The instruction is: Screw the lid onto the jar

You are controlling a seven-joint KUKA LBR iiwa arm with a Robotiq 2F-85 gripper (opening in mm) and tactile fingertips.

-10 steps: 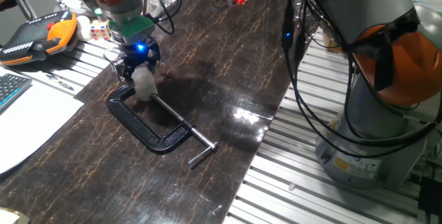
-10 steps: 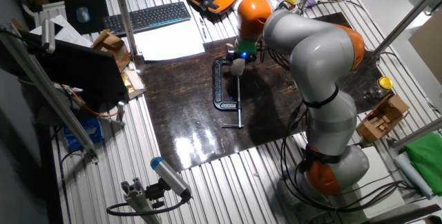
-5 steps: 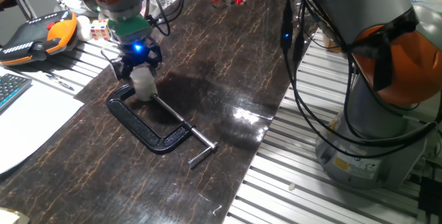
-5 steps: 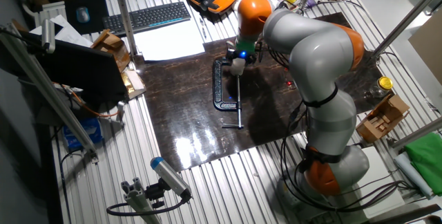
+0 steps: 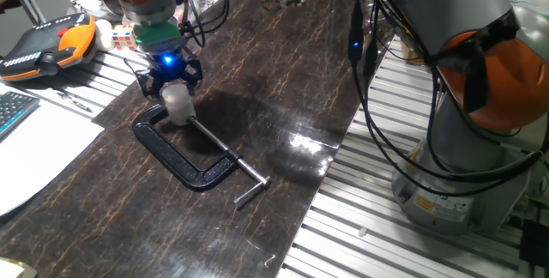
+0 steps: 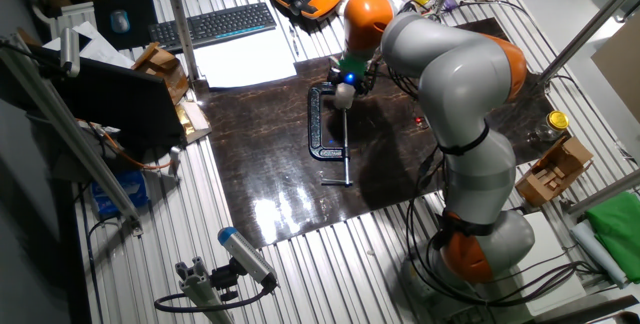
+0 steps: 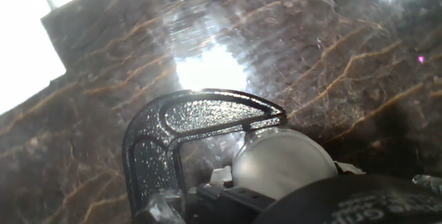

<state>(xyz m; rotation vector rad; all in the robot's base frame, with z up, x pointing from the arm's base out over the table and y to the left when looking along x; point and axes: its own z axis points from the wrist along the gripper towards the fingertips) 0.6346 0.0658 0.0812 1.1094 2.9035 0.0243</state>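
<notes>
Jar clamped in vise, lid under the fingers

Largest first: dark marbled table mat (image 5: 283, 81) filling the middle of one fixed view, with the grey and orange arm (image 6: 450, 74) bent over it from the right of the other fixed view. Next, black C-clamp (image 5: 184, 154) lying flat at left centre of the frame, screw handle pointing lower right. Then the gripper (image 5: 171, 82), blue-lit, poised straight down over the clamp's upper end. Smallest: whitish jar (image 5: 177, 106) standing upright between the clamp's jaws, directly beneath the fingers; in the hand view, a pale frosted lid (image 7: 283, 162) low and right of centre, seated on top of the jar.

Fingers closed around the lid or just touching it; grip itself hidden, so cannot tell for sure. Likely mid-screwing. Next move probably calling for a wrist turn about the jar's axis under light downward pressure, then release and regrasp.
</notes>
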